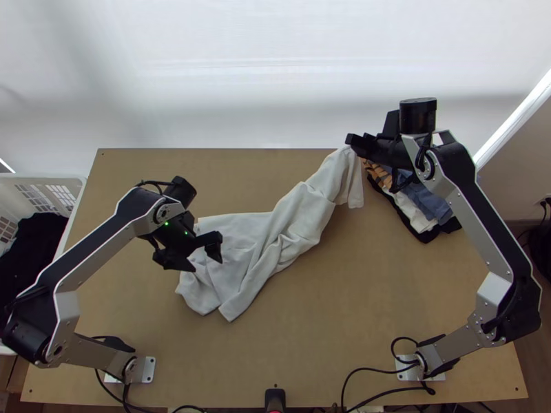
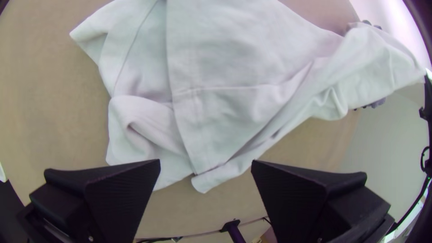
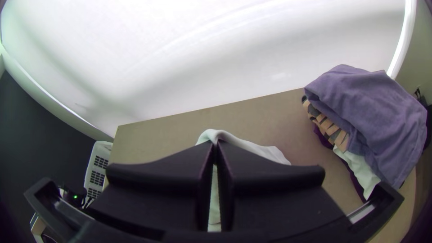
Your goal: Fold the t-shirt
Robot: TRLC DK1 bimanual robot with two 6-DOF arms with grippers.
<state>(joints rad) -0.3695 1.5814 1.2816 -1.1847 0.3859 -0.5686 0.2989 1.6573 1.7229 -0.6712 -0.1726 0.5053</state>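
Note:
The white t-shirt (image 1: 275, 234) lies partly bunched across the table, its right end lifted toward the back. There my right gripper (image 1: 351, 143) is shut on that end; in the right wrist view the right gripper (image 3: 215, 148) has its fingers pressed together on the cloth, with a flap hanging at one side. My left gripper (image 1: 206, 260) stands open above the shirt's left part. Beneath the left gripper (image 2: 205, 163) in the left wrist view, the shirt (image 2: 225, 103) shows hems and a curled fold, with nothing between the fingers.
A pile of folded clothes (image 1: 421, 206) sits at the back right, close to the right gripper. A white basket (image 1: 77, 184) with dark cloth stands beyond the left edge. Bare wooden table (image 1: 330, 330) shows in front of the shirt.

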